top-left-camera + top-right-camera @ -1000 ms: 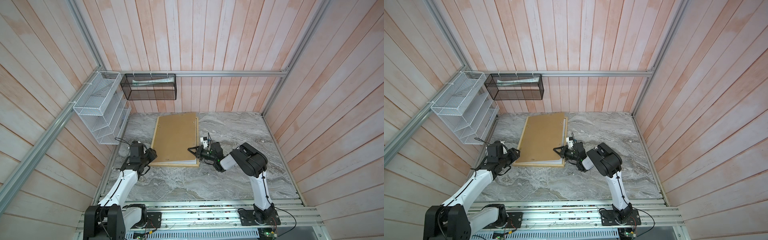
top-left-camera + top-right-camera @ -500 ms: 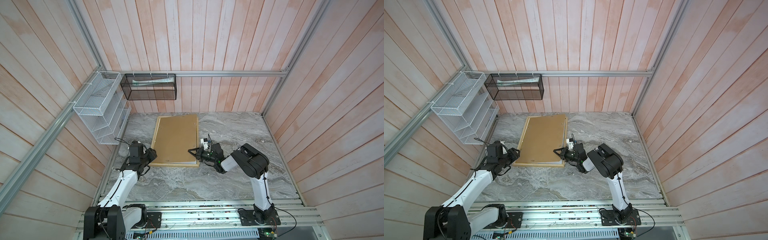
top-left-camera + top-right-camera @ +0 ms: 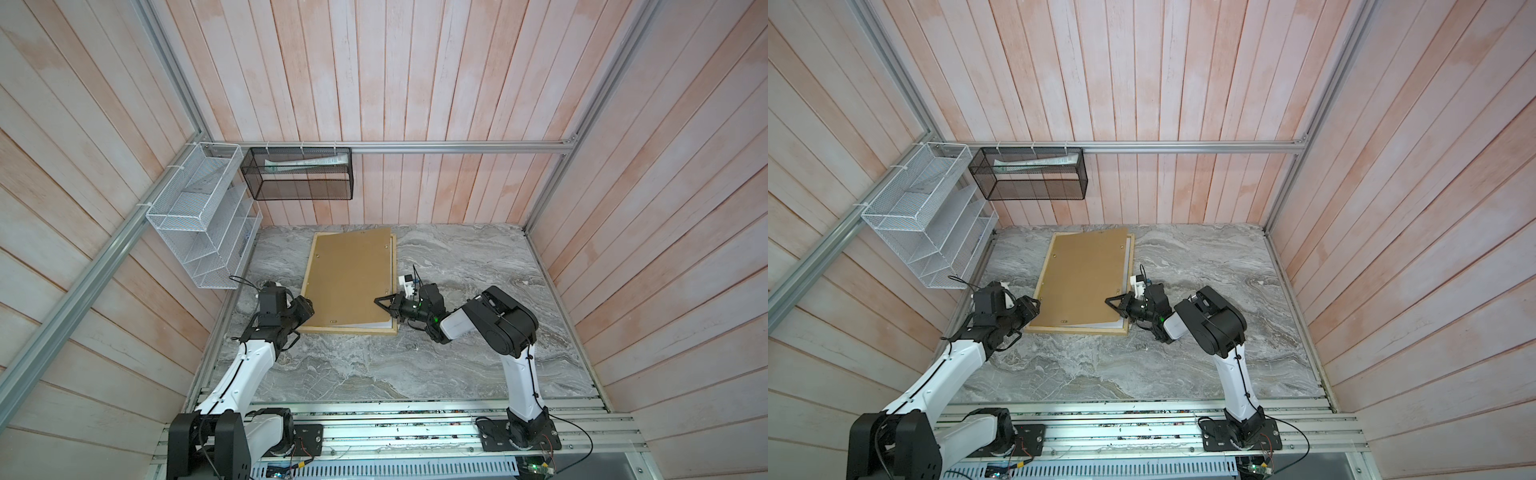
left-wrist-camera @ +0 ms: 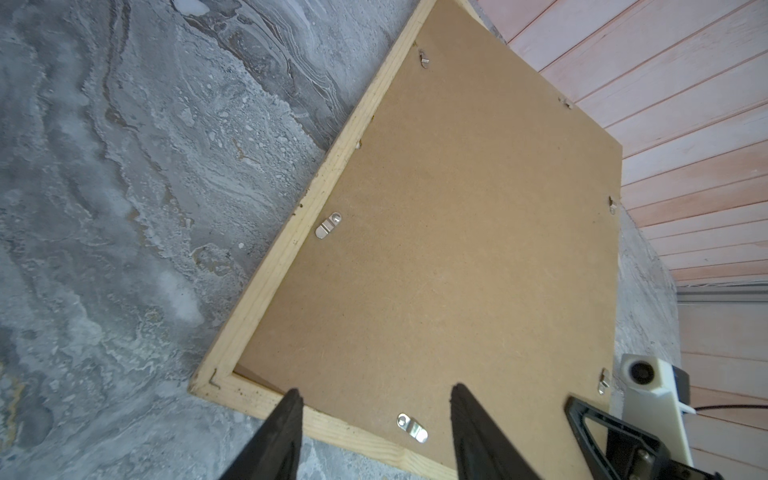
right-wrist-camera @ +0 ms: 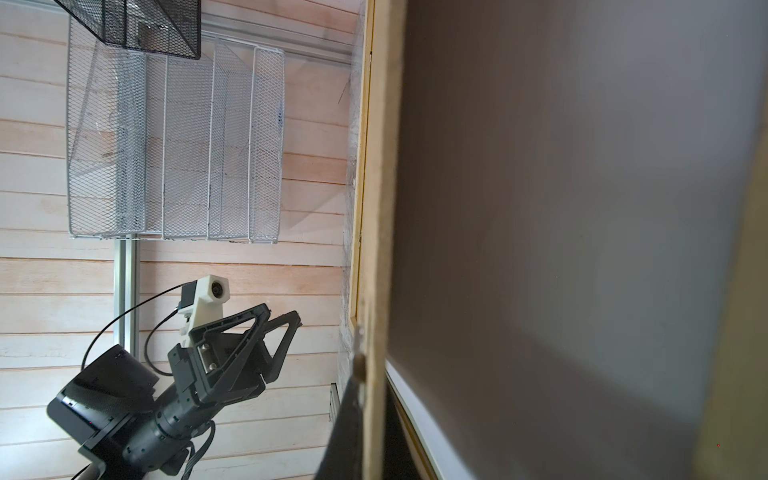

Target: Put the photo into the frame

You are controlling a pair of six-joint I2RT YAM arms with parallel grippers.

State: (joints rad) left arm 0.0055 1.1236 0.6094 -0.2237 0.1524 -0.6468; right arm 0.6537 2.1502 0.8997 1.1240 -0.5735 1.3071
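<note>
While the right gripper (image 3: 379, 300) pinches the raised right edge of the backing panel (image 3: 349, 278), the photo (image 3: 376, 325) lies beneath inside the frame (image 3: 345, 331), long axis running front to back; the left gripper (image 3: 306, 309), spread, hovers at the frame's near-left corner

Pale pink-washed plank walls (image 3: 415, 83) enclose a grey marbled top (image 3: 374, 365). A white mesh rack (image 3: 199, 224) hangs on the wall beside the left gripper (image 3: 308, 311). Beyond it, a black mesh basket (image 3: 303, 187) holds what may be papers. The light is soft and even.
</note>
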